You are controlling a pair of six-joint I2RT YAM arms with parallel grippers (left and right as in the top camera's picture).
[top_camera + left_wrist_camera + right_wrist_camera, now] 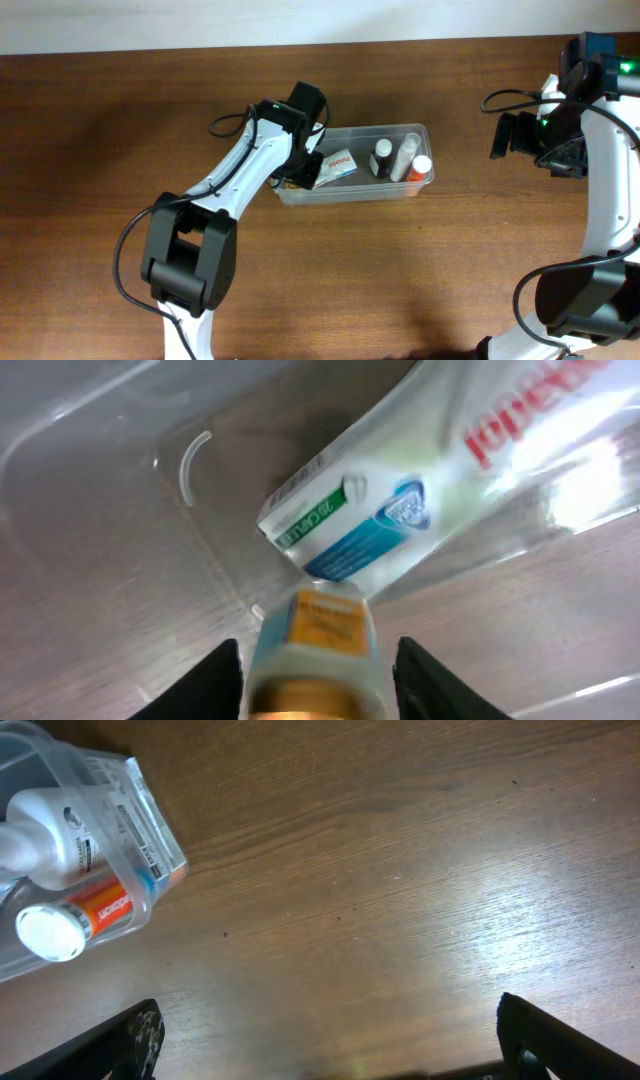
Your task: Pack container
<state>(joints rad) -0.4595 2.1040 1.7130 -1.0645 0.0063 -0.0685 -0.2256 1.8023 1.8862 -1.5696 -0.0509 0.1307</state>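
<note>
Bottles (405,157) fill the container's (352,193) right end; the left arm (258,152) blocks its left.

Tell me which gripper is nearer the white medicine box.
Left. The left gripper is inside the container's left end, holding a small bottle right beside the white medicine box. The right gripper hangs open over the table, beyond the container's right end.

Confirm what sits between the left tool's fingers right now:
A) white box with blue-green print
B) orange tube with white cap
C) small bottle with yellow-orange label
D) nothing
C: the left wrist view shows a small bottle with a yellow-orange label between the fingers of the left tool, inside the container, while the white box lies free beyond it.
</note>
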